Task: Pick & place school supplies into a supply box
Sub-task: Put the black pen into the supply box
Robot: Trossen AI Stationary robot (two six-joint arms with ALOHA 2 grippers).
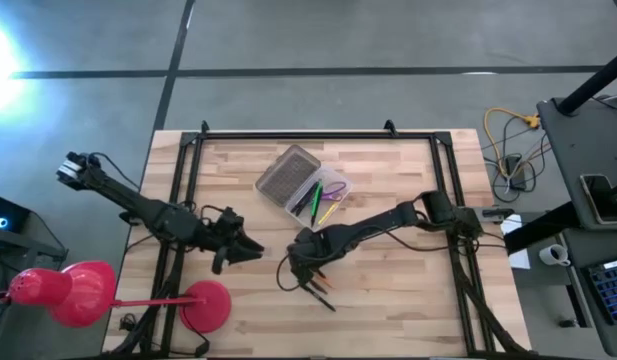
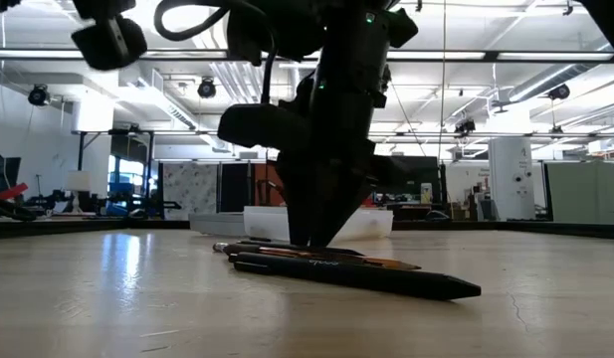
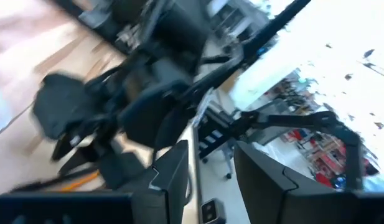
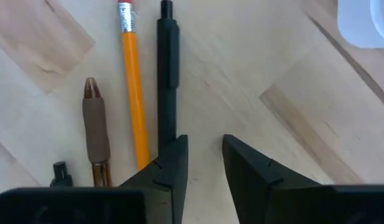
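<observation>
The bench (image 1: 388,290) is pale wood planks with visible grain, framed by a thin black rail. Near its middle sits the supply box (image 1: 306,187), a small see-through plastic case with its greyish dimpled lid (image 1: 287,172) swung open beside the tray. Inside the tray I can make out thin sticks in green, yellow and black, though they overlap too much for a sure count.

The right pincer (image 4: 204,158) is down at the bench surface in front of the box, its two dark blocky fingers standing a little apart with bare wood between them, nothing clamped. One finger tip sits right at the end of a black pen (image 4: 167,68), a slim matte click type. Next to that lie a yellow pencil (image 4: 133,87) with a metal ferrule and pink eraser, then a stubby brown pen (image 4: 96,127) with a rubbery grip and coppery tip. A fourth black bit peeks in at the edge, too cut off to identify.

The left pincer (image 1: 238,250) hangs over the bench to the left of them, fingers parted and empty.
</observation>
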